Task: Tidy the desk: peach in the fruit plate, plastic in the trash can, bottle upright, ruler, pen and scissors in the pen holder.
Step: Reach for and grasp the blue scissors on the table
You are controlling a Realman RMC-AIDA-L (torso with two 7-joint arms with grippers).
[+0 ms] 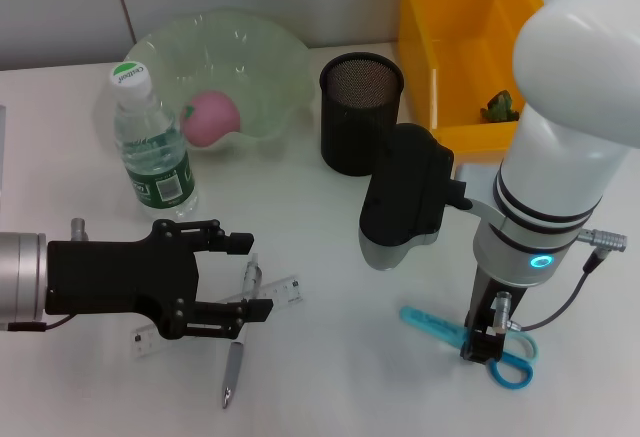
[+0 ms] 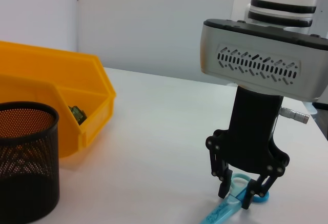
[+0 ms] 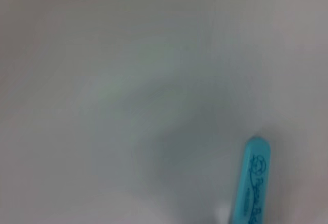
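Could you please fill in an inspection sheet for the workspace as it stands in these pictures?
Surface: white desk, looks clean.
Job's things: peach in fruit plate; bottle upright; plastic in yellow trash can; pen holder looks empty; ruler, pen and scissors lying on the desk.
Clutter: nothing seen.
Grippers: left tool open over the pen and ruler; right tool down on the scissors at their handles, fingers either side.
Cables: grey cable looped at the right wrist.
Surroundings: white wall.
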